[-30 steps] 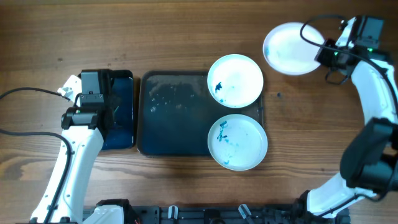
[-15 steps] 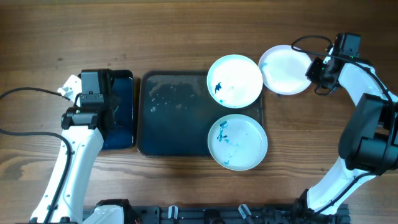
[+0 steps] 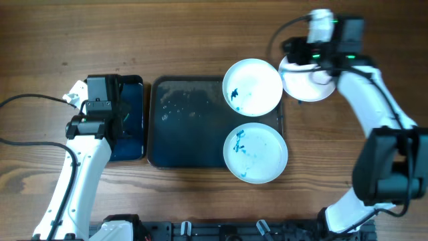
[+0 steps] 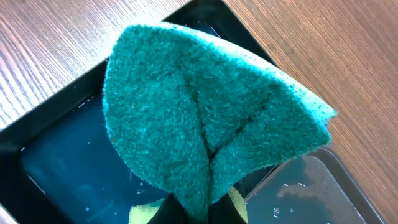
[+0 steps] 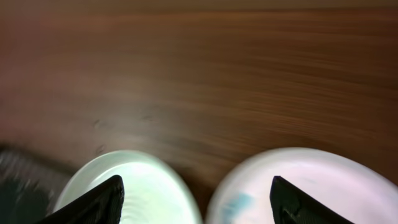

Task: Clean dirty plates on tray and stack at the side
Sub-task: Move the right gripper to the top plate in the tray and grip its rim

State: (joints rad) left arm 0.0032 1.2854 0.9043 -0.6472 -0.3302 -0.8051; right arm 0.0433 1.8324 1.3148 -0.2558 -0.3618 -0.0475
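1. Plates (image 3: 253, 87), overhead: three in all. Two blue-smeared ones (second (image 3: 255, 152)) sit on the right end of the one tray (image 3: 187, 120). The third (image 3: 304, 87) lies on the bench (image 3: 200, 33) just beside it, under the right end effector (image 3: 302, 55).
2. Left wrist: the left end effector (image 4: 189, 214) pinches one folded green sponge (image 4: 205, 124) over the sponge tub (image 4: 43, 118).
3. Right wrist: fingers (image 5: 99, 202) are spread wide, holding nothing. Looks like one plate is set aside, so the next move is grabbing a dirty one for scrubbing.
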